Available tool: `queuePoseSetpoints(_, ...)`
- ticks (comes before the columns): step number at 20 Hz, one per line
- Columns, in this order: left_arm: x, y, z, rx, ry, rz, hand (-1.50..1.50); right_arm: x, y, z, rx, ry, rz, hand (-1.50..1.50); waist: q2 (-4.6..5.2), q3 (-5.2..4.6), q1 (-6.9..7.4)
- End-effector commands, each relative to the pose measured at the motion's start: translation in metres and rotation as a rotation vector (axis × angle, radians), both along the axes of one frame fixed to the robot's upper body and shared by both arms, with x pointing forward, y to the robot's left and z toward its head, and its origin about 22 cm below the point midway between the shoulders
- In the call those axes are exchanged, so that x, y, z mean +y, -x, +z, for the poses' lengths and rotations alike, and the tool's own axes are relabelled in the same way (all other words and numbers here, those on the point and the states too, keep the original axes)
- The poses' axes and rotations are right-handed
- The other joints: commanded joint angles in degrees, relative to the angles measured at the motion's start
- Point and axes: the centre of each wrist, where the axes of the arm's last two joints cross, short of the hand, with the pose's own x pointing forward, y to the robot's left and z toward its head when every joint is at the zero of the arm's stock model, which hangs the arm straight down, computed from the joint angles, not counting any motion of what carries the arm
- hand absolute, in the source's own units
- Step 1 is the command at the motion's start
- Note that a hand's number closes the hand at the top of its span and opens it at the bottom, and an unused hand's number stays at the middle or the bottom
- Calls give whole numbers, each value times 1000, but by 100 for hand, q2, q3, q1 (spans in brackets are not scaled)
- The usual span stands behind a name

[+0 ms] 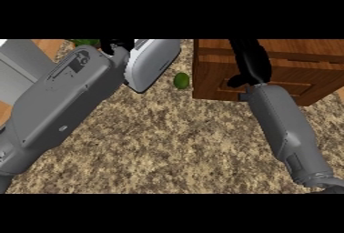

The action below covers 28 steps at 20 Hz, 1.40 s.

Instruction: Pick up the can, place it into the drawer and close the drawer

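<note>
The wooden drawer unit [282,68] stands at the upper right of the speckled counter. Its front panel with a recessed handle faces me, and I cannot tell how far the drawer is out. My right hand [247,59] lies stretched over the wooden front, fingers straight and pointing away, thumb near the handle recess. My left forearm crosses the left half of the view. Only a small black part of the left hand [115,45] shows at the top edge. No can is visible anywhere.
A small round green fruit [181,80] lies on the counter [174,141] just left of the drawer unit. Another green item [84,42] peeks out at the top left. The counter's left edge runs along a grey and wooden surface [20,59].
</note>
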Motion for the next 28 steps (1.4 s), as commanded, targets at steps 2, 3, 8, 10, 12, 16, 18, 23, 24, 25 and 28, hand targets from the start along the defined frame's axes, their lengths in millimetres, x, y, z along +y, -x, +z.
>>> queuePoseSetpoints(2,21,2,3,-19,-11,4,-150,6,-10,3,-20,-17,-45,-150,125,86,82)
queuePoseSetpoints(3,5,8,11,-5,4,-15,-150,2,-14,10,-26,-14,-58,-150,116,90,107)
queuePoseSetpoints(8,9,15,5,-3,2,-30,-150,-8,-20,17,-67,-10,-79,-150,141,89,111)
queuePoseSetpoints(10,10,17,15,-19,-15,-42,-150,4,-30,41,-86,-11,-85,-150,149,89,216)
queuePoseSetpoints(12,0,17,22,-34,-7,-17,-150,4,-29,38,-84,2,-96,-150,181,93,199)
queuePoseSetpoints(16,13,19,16,-7,6,-42,-150,-12,-35,55,-100,-2,-124,-150,205,92,275)
queuePoseSetpoints(18,18,22,21,-14,-10,-37,-150,-7,-39,67,-85,11,-115,-150,169,90,311)
queuePoseSetpoints(23,10,26,16,-13,0,-51,-150,11,-41,73,3,-116,16,-150,208,102,263)
queuePoseSetpoints(24,18,25,18,-13,-15,-46,-150,14,-43,78,12,-191,27,-150,209,107,335)
queuePoseSetpoints(25,9,26,23,-21,-9,-46,-150,26,-43,79,40,-282,67,-150,184,116,264)
queuePoseSetpoints(28,21,27,15,-17,-9,-49,-150,21,-42,72,85,-482,71,-150,214,121,317)
